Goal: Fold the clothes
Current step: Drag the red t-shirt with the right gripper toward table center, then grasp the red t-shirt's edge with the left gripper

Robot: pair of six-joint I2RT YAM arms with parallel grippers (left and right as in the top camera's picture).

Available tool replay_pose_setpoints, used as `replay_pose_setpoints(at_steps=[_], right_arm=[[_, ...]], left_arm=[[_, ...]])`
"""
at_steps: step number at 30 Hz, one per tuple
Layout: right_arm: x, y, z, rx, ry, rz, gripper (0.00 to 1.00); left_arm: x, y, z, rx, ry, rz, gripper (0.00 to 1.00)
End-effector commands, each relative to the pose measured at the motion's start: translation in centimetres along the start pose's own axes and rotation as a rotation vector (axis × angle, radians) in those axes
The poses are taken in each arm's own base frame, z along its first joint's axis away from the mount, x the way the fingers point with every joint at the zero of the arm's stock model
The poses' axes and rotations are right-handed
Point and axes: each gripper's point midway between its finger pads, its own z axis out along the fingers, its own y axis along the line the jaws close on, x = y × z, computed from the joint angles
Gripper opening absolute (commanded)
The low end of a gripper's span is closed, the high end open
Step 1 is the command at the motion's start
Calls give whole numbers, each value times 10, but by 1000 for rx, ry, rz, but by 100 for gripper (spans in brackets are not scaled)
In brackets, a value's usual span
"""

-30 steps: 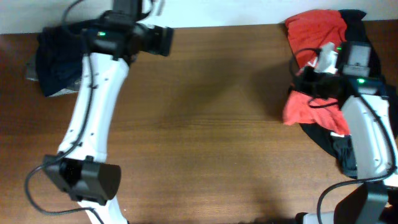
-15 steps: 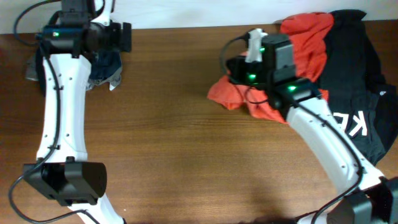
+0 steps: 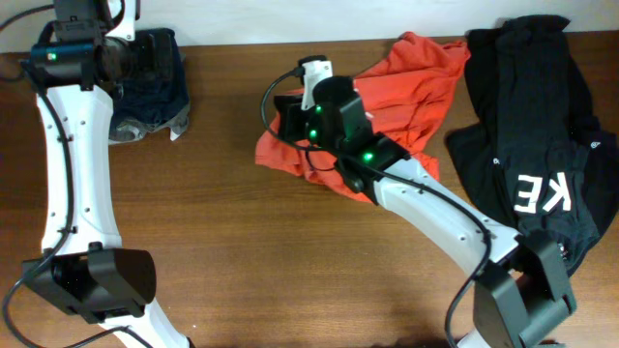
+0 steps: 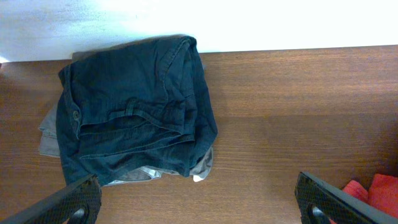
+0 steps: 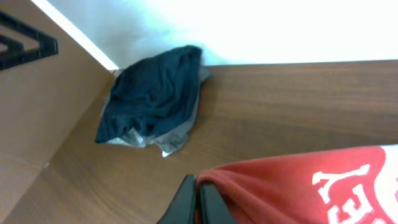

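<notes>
One red-orange T-shirt (image 3: 401, 87) lay crumpled on the desk (image 3: 242, 251), at about 1 o'clock from the desk's middle in the overhead view. Its bulk was toward the far edge and a bunched end trailed off toward 8 o'clock. White lettering showed on the cloth in the right wrist view. The right jaws were pressed fully together on the edge of that bunched end. Their two fingers (image 5: 186, 202) stood side by side, with the red fabric running from them toward 3 o'clock. The right arm (image 3: 426, 198) reached in from the near right corner, across the shirt's lower part.

At 3 o'clock of the shirt, just beside it, a black garment (image 3: 542, 116) with white letters was spread loosely. Well apart, at 9 o'clock, a dark navy folded pile (image 3: 150, 77) sat at the far left corner with something grey under it. The left jaws hung near that pile, spread wide and holding nothing, with bare wood between the fingers (image 4: 68, 205). The left arm (image 3: 73, 174) ran along the desk's left side.
</notes>
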Motion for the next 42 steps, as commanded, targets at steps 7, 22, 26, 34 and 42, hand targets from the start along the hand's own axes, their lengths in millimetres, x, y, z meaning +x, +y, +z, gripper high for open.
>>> replay_pose_setpoints(at_steps=[7,22,26,34,42], right_arm=[[-58,-18,-43,98,-59,-91,91],[-51,-201,-197,526,206,182,99],[-22,-222,-189,554,320,223,99],[-2,-255,-185,602,381,289,99],[-6,-310,-239,701,322,439,99]], left_arm=[[-7,2,-15,1,-27,1,99],[81,-107,0,383,270,121,93],[119,-148,12,435,359,233,93],[162,-242,30,576,311,495,93],[171,-342,10,722,81,875,94]])
